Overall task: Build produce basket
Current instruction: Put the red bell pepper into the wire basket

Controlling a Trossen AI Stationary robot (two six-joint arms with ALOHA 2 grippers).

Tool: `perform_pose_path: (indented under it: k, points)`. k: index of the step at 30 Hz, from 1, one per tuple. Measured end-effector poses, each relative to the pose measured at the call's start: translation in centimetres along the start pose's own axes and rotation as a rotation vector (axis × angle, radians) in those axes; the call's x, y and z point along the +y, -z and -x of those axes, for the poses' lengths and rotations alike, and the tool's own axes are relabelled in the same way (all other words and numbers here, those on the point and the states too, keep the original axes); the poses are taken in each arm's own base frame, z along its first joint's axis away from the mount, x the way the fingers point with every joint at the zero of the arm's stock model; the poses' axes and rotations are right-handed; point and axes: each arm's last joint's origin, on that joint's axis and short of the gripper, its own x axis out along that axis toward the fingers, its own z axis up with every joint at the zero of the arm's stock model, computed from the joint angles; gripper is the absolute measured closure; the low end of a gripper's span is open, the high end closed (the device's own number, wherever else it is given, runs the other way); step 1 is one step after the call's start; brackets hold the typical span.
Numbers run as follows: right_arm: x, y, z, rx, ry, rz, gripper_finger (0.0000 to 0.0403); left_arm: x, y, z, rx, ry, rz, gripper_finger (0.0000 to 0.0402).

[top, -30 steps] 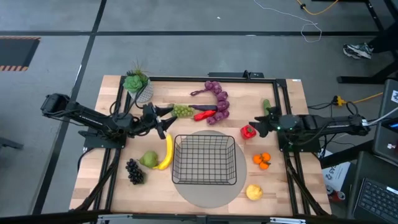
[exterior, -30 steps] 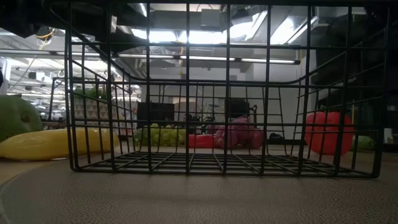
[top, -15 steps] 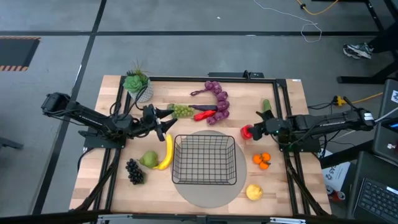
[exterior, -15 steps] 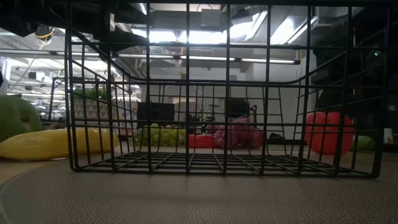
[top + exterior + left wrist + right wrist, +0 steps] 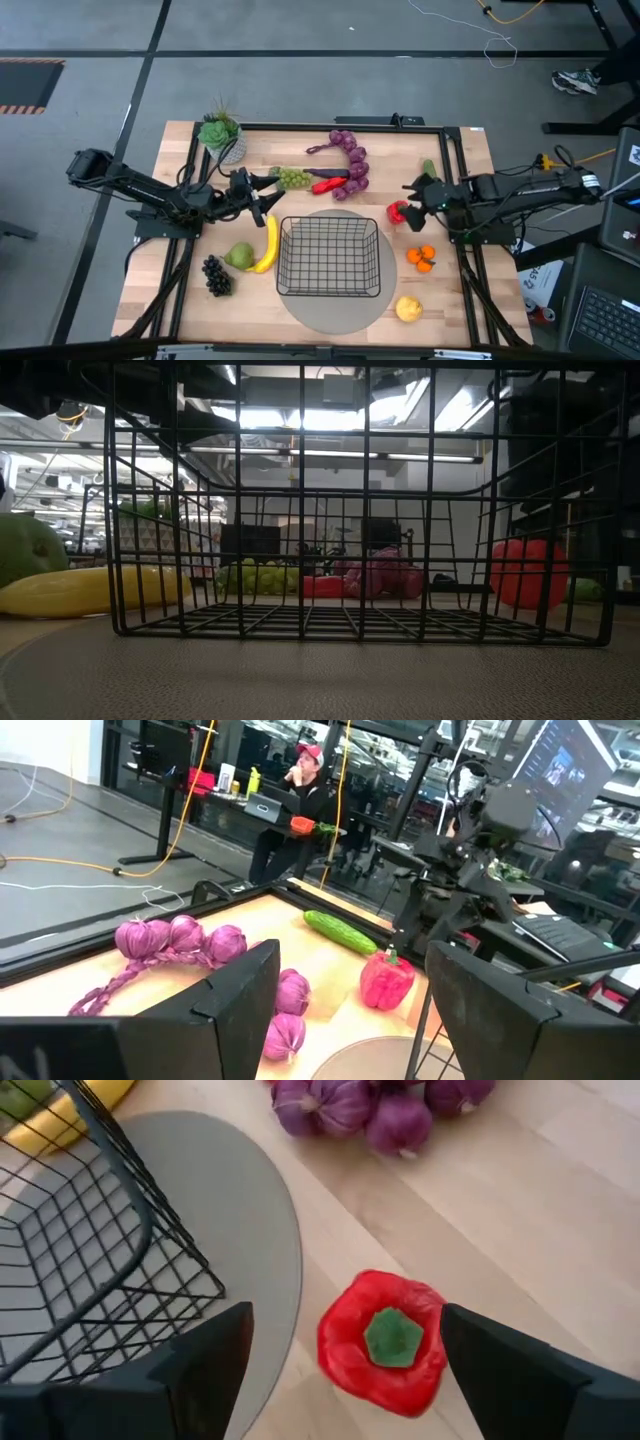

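Below right end effector (image 5: 345, 1370), fingers apart: red pepper (image 5: 385, 1342), beside basket (image 5: 90, 1270).

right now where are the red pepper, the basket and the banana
red pepper (image 5: 385, 1342), right wrist view, on its green stem cap
basket (image 5: 330, 290), high view, on the near rim wire
banana (image 5: 270, 245), high view, on the middle of its curve

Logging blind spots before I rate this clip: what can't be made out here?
- Low view: the basket mesh fills the picture, both grippers hidden.
- Low view: the pear is cut by the edge.
- High view: the cucumber is mostly under the right arm.
- Right wrist view: the red pepper hides whether the right gripper touches it.
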Motion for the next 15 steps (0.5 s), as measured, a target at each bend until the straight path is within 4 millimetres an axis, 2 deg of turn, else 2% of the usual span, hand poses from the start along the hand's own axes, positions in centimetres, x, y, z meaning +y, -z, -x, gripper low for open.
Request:
perform_pose_path:
  k: [6, 15]
  points:
    - [0.3, 0.6, -1.4, 0.114, -0.003, 0.101, 0.0081, 0.0, 0.0, 0.0, 0.0, 0.0, -0.001, 0.0154]
    - [0.5, 0.7, -2.8, 0.132, 0.096, 0.067, 0.0081, 0.0, 0.0, 0.0, 0.0, 0.0, -0.001, 0.0154]
